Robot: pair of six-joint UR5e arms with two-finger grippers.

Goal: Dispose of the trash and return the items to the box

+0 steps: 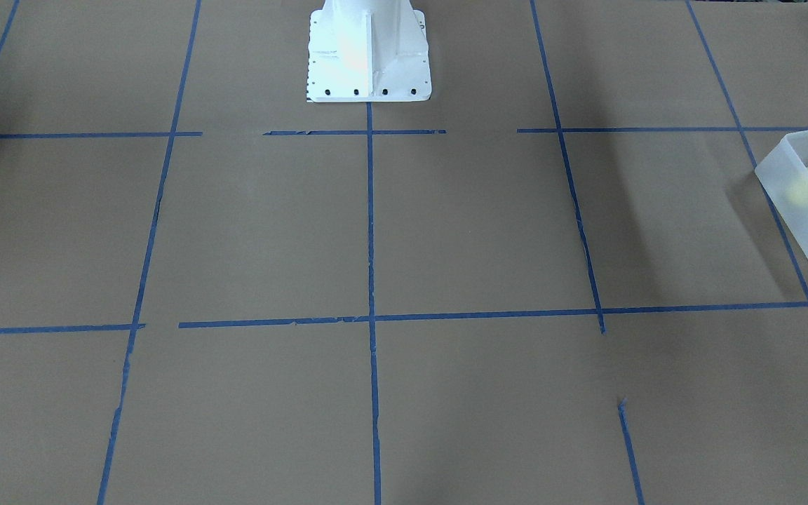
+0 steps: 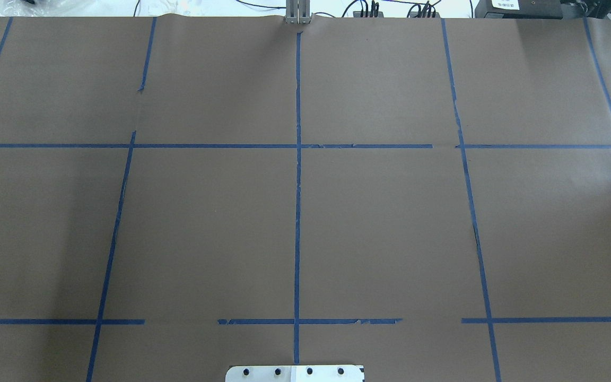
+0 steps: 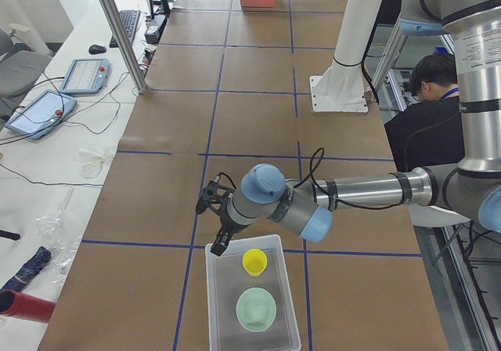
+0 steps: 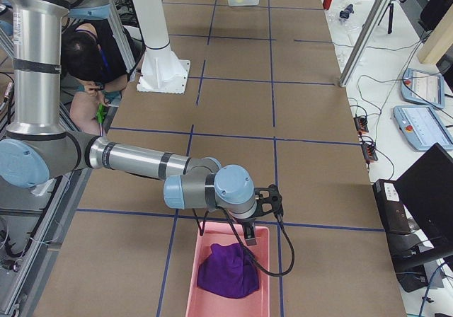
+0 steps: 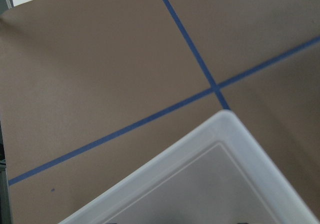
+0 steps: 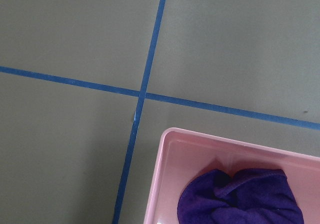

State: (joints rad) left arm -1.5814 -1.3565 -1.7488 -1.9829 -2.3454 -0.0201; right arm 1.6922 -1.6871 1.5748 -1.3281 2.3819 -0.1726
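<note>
Overhead and front cameras face each other across the table (image 2: 204, 223); both end cameras share the box (image 3: 223, 288)

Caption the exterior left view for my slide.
Left pincer beside a translucent bin holding a yellow cup and mint-green bowl.

Your bench (image 2: 204, 228) is covered in brown paper and marked into a grid with blue tape (image 2: 298, 212), which is torn or missing in a few short stretches. At one end of the bench sits a pink bin (image 4: 265, 274) with a purple cloth (image 4: 226, 274) bunched up inside it. On the white side table (image 3: 31, 186) next to the bench you have two tablets (image 3: 84, 75), a dark mouse (image 3: 97, 49), loose cables and a crumpled clear wrapper (image 3: 94, 161). A slanted aluminium post (image 3: 117, 26) meets the bench edge near the tablets. Across the bench from that table, a dark-haired person (image 3: 427, 124) in black sits with head bowed.
</note>
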